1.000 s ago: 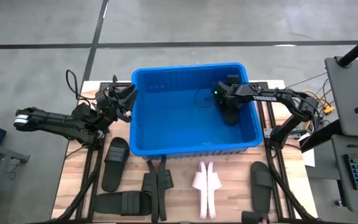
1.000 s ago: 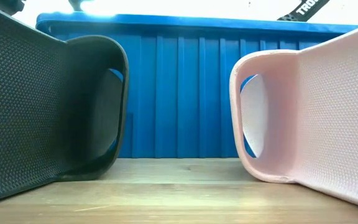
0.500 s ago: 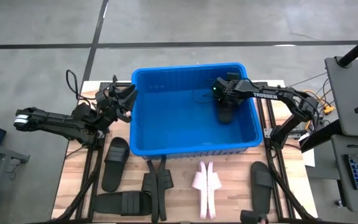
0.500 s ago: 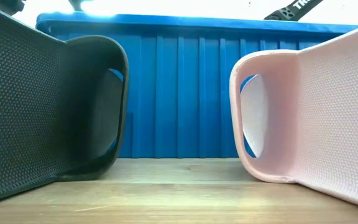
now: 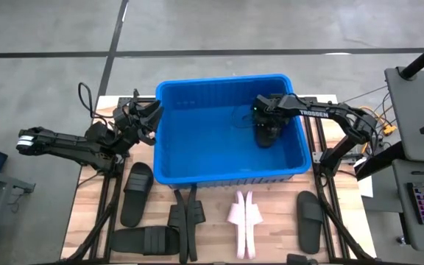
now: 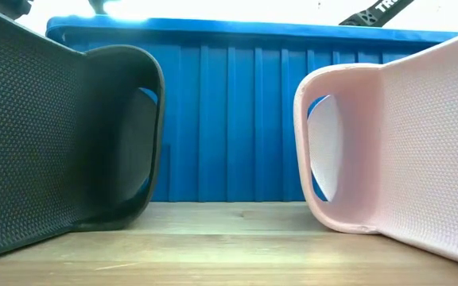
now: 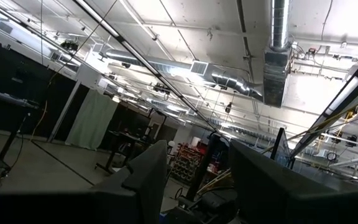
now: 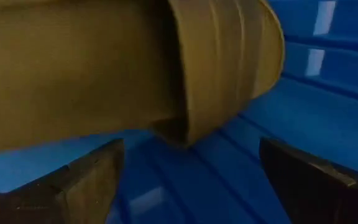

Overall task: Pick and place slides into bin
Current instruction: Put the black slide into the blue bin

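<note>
While black slides crowd the table — bin walls them off

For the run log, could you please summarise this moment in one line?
right gripper: open, over black slide in bin | left gripper: waiting beside bin

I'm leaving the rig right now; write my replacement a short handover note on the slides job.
Right gripper: open, inside the bin, just above a black slide lying on the bin floor.
Left gripper: waiting at the bin's left wall, pointing up, holding nothing visible.
Done: that one slide is in the bin.
Left: on the table in front of the bin, black slides at left, a pink pair in the middle, one black slide at right.
</note>
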